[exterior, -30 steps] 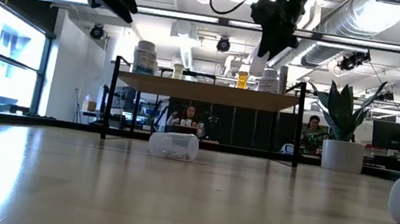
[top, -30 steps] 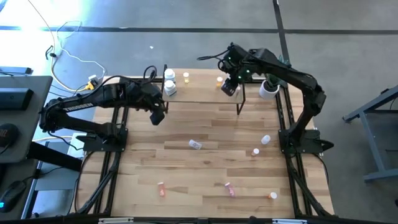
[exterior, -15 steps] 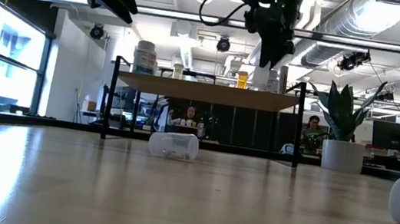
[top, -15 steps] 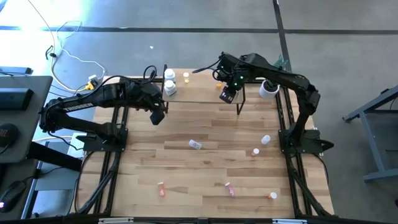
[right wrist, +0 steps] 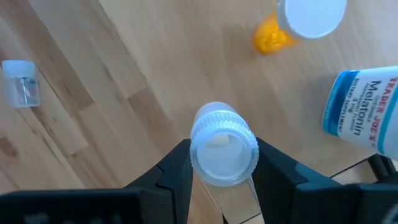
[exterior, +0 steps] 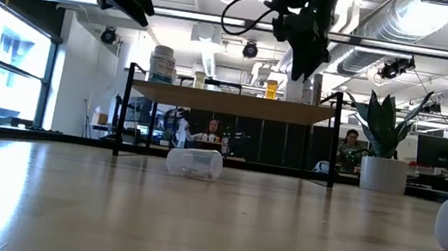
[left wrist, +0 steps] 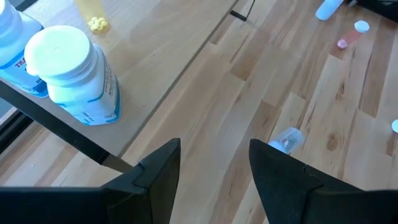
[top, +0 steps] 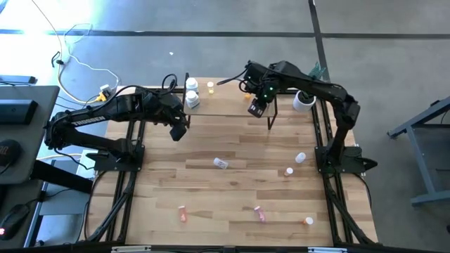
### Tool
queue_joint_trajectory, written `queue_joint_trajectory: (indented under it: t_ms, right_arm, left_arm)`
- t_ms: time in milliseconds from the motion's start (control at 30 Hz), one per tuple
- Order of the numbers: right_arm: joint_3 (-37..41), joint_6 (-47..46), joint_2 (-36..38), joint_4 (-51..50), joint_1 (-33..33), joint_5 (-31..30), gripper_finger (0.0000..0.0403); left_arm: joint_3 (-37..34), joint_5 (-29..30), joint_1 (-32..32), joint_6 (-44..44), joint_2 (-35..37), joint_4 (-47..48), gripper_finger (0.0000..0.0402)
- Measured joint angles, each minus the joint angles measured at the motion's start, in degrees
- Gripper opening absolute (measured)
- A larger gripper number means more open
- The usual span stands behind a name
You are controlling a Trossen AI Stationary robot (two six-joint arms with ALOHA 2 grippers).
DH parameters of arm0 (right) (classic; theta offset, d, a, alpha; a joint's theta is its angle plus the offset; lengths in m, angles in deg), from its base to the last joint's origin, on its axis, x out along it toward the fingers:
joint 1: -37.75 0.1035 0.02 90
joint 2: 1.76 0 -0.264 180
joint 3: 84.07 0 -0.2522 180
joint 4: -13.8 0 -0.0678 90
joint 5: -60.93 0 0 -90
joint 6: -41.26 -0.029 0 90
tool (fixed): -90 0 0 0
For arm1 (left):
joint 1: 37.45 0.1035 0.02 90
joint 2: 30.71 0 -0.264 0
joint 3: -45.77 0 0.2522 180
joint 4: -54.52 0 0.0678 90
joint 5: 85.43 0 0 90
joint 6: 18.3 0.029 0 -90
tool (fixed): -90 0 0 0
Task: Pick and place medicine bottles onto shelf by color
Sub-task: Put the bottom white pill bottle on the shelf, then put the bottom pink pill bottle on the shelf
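Right fingers shifted over shelf, gripping clear bottle (capped).

Shelf sits at far edge of table, centre. On shelf: two big bottles at its left end, small bottle just right of them, another small one further right. Plant pot on table right of shelf. Right tool over shelf's right part w/ a bottle between its fingers. Left tool above table, just in front of shelf's left end. On table: lying bottle mid, two near right edge, three along near side.
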Motion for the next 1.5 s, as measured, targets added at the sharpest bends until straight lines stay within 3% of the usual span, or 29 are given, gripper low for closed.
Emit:
queue_joint_trajectory:
  t_ms: [333,667,833,1033,1300,1500]
  right_arm:
    - [0.0,0.2,-0.5,-0.3,0.1,0.0,0.0127]
    - [0.0,0.6,-0.5,1.2,0.1,-1.8,0.0178]
    - [0.0,0.5,-0.5,1.3,-0.1,-1.9,0.0185]
    - [-2.6,0.5,-0.5,1.2,-0.1,-1.9,0.0186]
    - [-10.4,0.5,-0.4,1.3,-0.1,-2.9,0.0185]
    - [-14.8,0.2,-0.4,0.7,-0.1,-4.4,0.0185]
  left_arm:
    - [0.0,0.0,0.0,0.0,0.0,0.0,0.018]
    - [0.0,0.0,0.0,0.0,0.0,0.1,0.018]
    - [0.0,0.0,0.0,0.0,0.0,0.1,0.0181]
    - [0.0,-0.5,0.0,-3.5,0.0,0.3,0.021]
    - [0.0,-3.7,-1.0,-18.2,0.0,3.5,0.0249]
    - [0.0,0.4,-7.2,-34.4,0.0,7.9,0.024]
